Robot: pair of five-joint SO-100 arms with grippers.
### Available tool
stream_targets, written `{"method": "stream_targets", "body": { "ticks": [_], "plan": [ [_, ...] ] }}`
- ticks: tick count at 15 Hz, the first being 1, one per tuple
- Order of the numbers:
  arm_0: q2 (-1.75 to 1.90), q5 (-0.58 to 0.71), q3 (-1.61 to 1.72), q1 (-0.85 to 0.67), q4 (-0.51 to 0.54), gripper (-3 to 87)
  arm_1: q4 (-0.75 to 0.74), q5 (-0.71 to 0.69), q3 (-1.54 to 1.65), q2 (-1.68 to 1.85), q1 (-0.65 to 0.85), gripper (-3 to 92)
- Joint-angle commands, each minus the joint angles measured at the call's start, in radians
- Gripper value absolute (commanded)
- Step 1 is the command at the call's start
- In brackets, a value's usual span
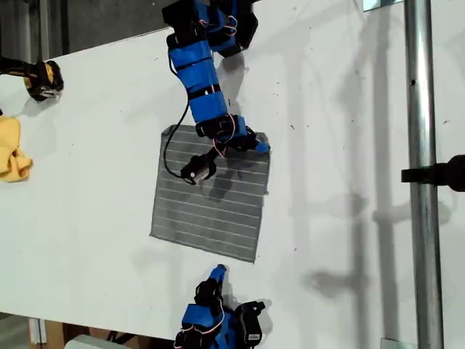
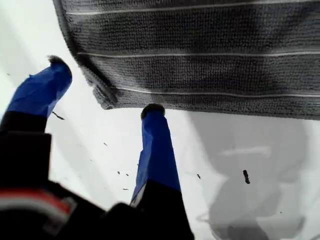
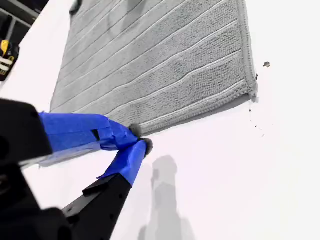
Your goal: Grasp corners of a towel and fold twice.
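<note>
Towel [image 1: 211, 200] is lying flat mid-worktop. My first gripper [image 2: 106, 87] is gaping around one corner [image 2: 102, 100], and my second gripper [image 3: 140, 140] is sitting closed, seemingly empty, against the opposite hem — you're risking a skewed fold.

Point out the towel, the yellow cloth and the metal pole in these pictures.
towel [image 1: 211, 211], exterior view, middle of the striped fabric.
yellow cloth [image 1: 11, 153], exterior view, middle of the crumpled heap.
metal pole [image 1: 423, 254], exterior view, lower stretch of the shaft.
</note>
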Motion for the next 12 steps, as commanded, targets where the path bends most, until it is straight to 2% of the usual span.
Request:
{"method": "stream_targets", "body": {
  "ticks": [1, 6, 7, 8, 9, 10, 12],
  "plan": [
    [0.005, 0.006, 0.005, -0.023, 0.005, -1.1, -0.012, 0.006, -0.04, -0.035, 0.021, 31.0],
    [0.005, 0.009, 0.005, -0.023, 0.005, -1.2, -0.002, 0.017, -0.124, -0.153, 0.04, 26.3],
    [0.005, 0.011, 0.005, -0.023, 0.005, -1.2, 0.003, 0.017, -0.133, -0.152, 0.04, 22.9],
    [0.005, 0.011, 0.005, -0.025, 0.005, -1.2, 0.008, 0.017, -0.137, -0.149, 0.041, 15.4],
    [0.005, 0.011, 0.005, -0.025, 0.005, -1.3, 0.017, 0.029, -0.141, -0.147, 0.04, 2.8],
    [0.005, 0.009, 0.005, -0.025, 0.005, -1.3, 0.017, 0.031, -0.141, -0.147, 0.037, -0.1],
    [0.005, 0.003, 0.005, -0.021, 0.005, -1.3, 0.017, 0.026, -0.147, -0.149, 0.026, -0.1]
  ]
}}
